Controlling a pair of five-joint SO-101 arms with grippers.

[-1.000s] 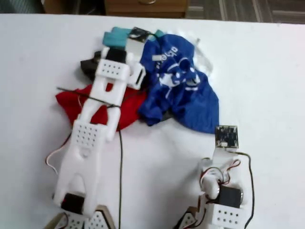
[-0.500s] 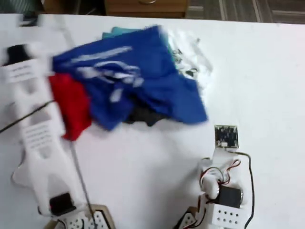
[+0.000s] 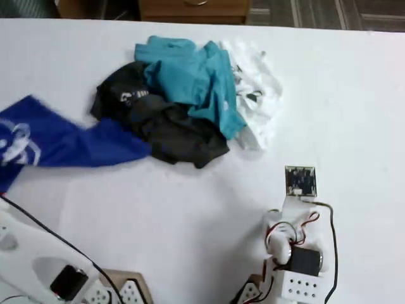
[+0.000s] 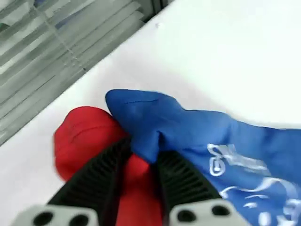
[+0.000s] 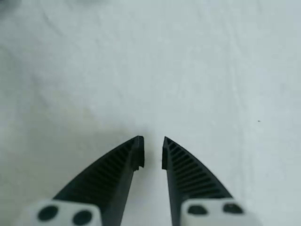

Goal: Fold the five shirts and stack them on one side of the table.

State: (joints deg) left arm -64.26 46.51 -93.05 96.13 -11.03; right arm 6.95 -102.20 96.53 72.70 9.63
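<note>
We see the left end effector [image 4: 143, 148] clenched on a royal-blue printed shirt [image 3: 63, 142] and a red shirt [image 4: 80, 136] at the white worktop's [image 3: 190, 215] left edge. The blue shirt's length runs toward the heap of shirts [image 3: 190, 101]. The right end effector [image 5: 153, 150] hangs slightly parted, empty.

A blue shirt [image 3: 63, 142] (white print toward its left end) lies stretched over the white table [image 3: 354, 95], its other end seemingly touching a black shirt [image 3: 174, 130]. A teal shirt [image 3: 190, 76] overlaps the black one, with a crumpled white shirt [image 3: 259, 95] just beside it.
</note>
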